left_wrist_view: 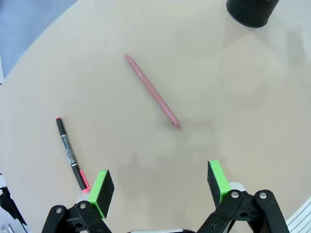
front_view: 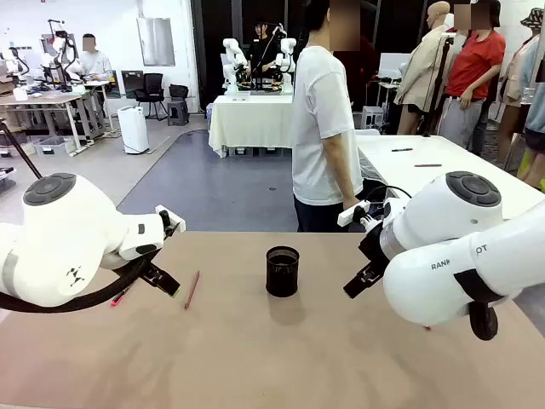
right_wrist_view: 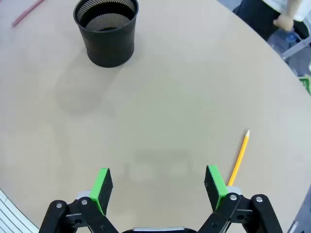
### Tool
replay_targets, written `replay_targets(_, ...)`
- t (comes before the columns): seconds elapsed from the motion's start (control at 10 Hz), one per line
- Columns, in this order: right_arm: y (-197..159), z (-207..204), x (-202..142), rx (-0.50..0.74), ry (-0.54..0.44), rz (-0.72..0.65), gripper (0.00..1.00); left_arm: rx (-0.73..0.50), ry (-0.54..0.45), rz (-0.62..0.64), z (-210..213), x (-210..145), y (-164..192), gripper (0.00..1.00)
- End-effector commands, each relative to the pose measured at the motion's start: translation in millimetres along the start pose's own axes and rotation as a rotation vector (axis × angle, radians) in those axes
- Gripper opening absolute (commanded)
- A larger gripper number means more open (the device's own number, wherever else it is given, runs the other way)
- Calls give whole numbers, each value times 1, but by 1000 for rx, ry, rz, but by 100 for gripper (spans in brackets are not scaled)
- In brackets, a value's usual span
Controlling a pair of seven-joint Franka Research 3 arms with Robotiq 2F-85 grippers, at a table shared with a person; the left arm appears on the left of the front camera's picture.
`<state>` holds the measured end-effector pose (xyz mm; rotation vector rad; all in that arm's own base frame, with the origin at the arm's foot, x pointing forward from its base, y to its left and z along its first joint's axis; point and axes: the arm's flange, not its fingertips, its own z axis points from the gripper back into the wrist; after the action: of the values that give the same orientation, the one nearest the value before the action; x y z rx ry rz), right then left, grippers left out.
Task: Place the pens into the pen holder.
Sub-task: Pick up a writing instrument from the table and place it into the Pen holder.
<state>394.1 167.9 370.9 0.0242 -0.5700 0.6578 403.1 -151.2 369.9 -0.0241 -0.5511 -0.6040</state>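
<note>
Well, the cup (right_wrist_view: pixel 106 31) is empty; pen (left_wrist_view: pixel 151 91), marker (left_wrist_view: pixel 70 153) and pencil (right_wrist_view: pixel 239 158) lie on the table (right_wrist_view: pixel 175 97). My left hand (left_wrist_view: pixel 160 183) and right hand (right_wrist_view: pixel 159 187) gape wide.

Robotics lab: multiple robot-arm tables (front_view: pixel 251 106)

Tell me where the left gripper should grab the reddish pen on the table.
Mid-shaft, from straight above, with the open left gripper turned to close across the reddish pen. It lies flat on the table, thin and straight, with bare surface on both sides.
</note>
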Motion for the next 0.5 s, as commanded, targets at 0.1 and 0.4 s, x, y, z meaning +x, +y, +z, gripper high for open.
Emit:
replay_targets(0.1,0,0,0,0,0,0,100,0,0,0,0,0,0,100)
replay_targets(0.4,0,0,0,0,0,0,100,0,0,0,0,0,0,100)
